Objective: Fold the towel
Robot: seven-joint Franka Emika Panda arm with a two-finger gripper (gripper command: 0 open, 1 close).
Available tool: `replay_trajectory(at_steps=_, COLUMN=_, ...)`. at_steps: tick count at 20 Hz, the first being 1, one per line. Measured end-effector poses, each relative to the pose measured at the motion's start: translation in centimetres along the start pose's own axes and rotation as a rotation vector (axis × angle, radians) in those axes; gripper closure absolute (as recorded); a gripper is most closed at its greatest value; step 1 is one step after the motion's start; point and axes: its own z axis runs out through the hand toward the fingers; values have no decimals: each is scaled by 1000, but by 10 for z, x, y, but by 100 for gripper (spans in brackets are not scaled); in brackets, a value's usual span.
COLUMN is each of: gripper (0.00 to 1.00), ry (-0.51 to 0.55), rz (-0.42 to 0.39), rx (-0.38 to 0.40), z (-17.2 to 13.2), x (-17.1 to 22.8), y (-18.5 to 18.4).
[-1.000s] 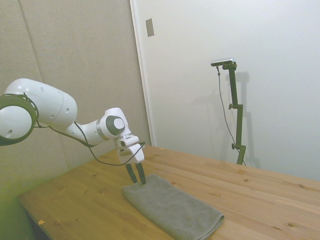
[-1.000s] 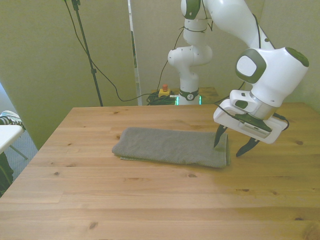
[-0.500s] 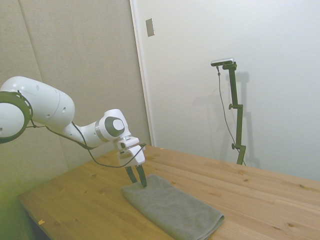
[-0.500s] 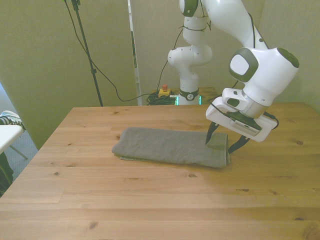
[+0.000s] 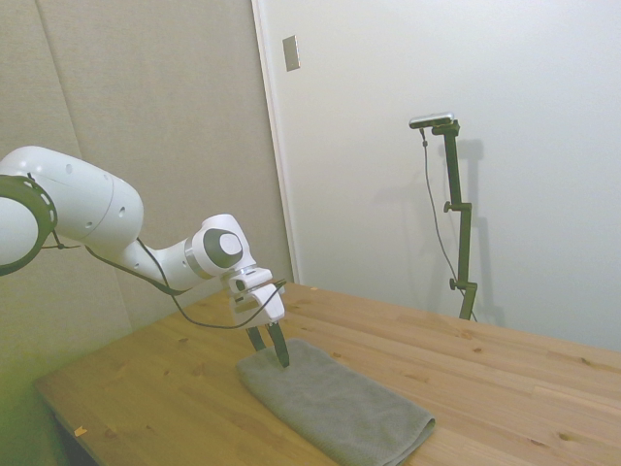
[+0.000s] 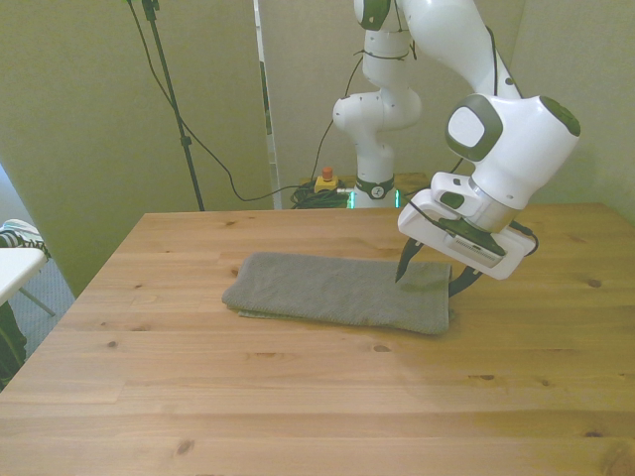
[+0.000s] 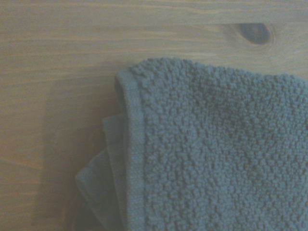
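The grey towel point(image 6: 332, 291) lies flat on the wooden table point(image 6: 298, 397) as a long, layered strip; in the side view the towel point(image 5: 335, 403) runs toward the camera. My gripper point(image 6: 429, 281) is open and hangs low over the towel's end at the front view's right. One finger point(image 6: 402, 268) is above the cloth, the other point(image 6: 458, 287) just past the end edge. From the side, the gripper point(image 5: 273, 353) points down at the towel's far end. The wrist view shows a towel corner point(image 7: 207, 154) with stacked layers at its hem.
The table's far edge point(image 6: 298, 215) lies behind the towel. Behind the table sit cables and a small yellow box with a red button point(image 6: 325, 179). A white object point(image 6: 15, 263) stands off the table at the front view's left.
The gripper has moved toward the front view's left, from beside the towel's end to over it, staying open. The towel has not moved.
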Motion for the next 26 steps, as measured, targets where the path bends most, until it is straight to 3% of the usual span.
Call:
replay_trajectory(at_steps=20, gripper=100, ry=-7, rz=3, rx=-4, z=11, x=2, y=3)
replay_trajectory(at_steps=26, gripper=100, ry=-2, rz=22, rx=23, z=-5, x=22, y=16)
